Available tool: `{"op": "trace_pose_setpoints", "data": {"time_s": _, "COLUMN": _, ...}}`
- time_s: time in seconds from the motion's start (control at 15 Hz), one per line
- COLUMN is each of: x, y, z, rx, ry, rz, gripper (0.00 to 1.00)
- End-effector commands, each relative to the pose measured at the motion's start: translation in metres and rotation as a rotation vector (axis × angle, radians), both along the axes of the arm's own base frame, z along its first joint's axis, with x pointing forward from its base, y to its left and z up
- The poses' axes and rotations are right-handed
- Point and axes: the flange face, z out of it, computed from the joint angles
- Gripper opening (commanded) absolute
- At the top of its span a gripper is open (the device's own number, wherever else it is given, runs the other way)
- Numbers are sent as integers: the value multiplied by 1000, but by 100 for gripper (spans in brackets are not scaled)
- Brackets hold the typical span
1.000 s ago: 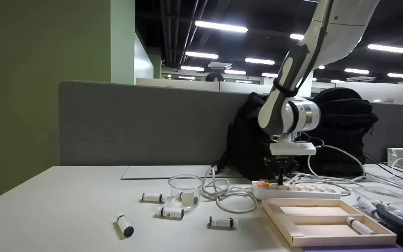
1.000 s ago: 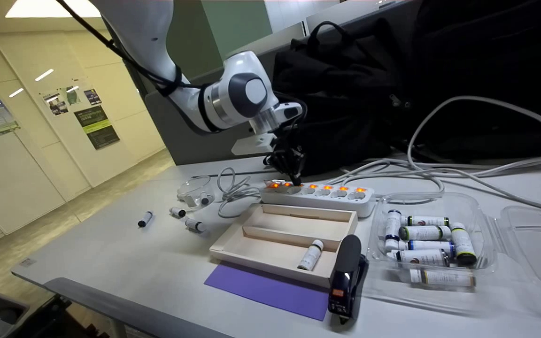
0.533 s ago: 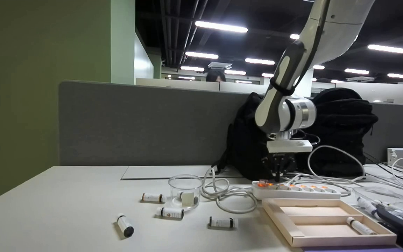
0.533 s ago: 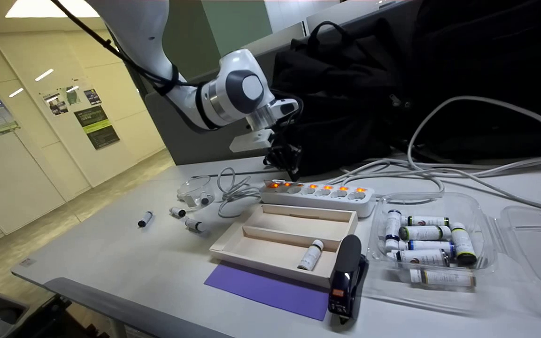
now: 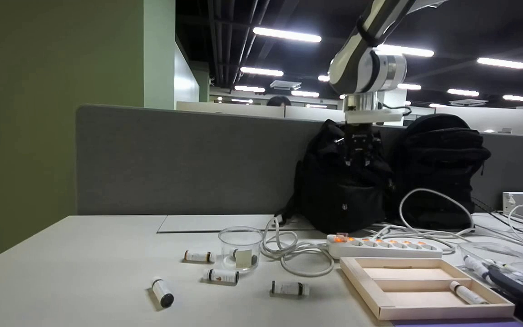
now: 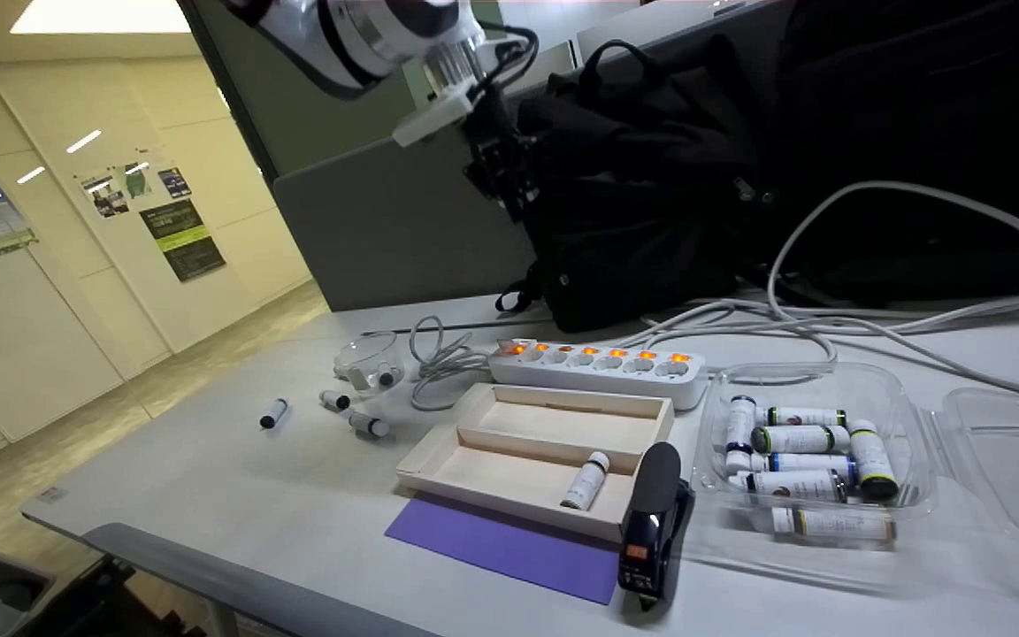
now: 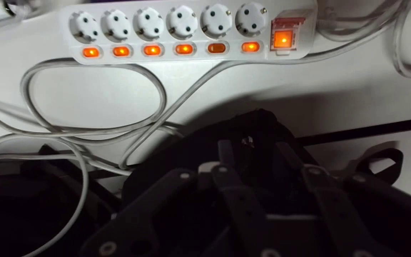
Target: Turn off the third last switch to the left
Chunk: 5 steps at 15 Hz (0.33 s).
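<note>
A white power strip [image 5: 384, 250] lies on the table in both exterior views [image 6: 598, 379] and along the top of the wrist view [image 7: 200, 56]. It has a row of sockets, each with a small orange switch, and a larger lit main switch [image 7: 283, 39] at one end. One small switch [image 7: 216, 48] is unlit; it is second from the main switch and also looks dark in an exterior view [image 6: 565, 349]. The other switches glow. My gripper [image 7: 253, 148] is open and empty, high above the strip in both exterior views [image 5: 357, 162] [image 6: 518, 211].
Black backpacks [image 5: 347, 204] stand behind the strip. Grey cables [image 7: 95, 132] loop around it. A wooden tray [image 6: 439, 469] with a bottle lies in front. A clear box [image 6: 907, 495] of bottles, a black stapler [image 6: 651, 522], a clear cup [image 5: 225, 240] and several loose bottles are nearby.
My gripper has risen from the power strip to well above it, shifting slightly toward the cup side. Its fingertips, close together at the strip before, are now apart. The unlit switch is now uncovered.
</note>
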Motion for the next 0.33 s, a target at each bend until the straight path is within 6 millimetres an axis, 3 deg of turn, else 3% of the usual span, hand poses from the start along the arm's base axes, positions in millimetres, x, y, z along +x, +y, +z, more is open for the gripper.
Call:
{"op": "trace_pose_setpoints", "data": {"time_s": 0.0, "x": -10, "y": -12, "z": 40, "rx": 9, "ry": 165, "rz": 31, "gripper": 67}}
{"op": "trace_pose_setpoints", "data": {"time_s": 0.07, "x": -7, "y": -6, "z": 30, "rx": 6, "ry": 95, "rz": 13, "gripper": 48}}
{"op": "trace_pose_setpoints", "data": {"time_s": 0.27, "x": -12, "y": -13, "z": 40, "rx": 15, "ry": 149, "rz": 25, "gripper": 67}}
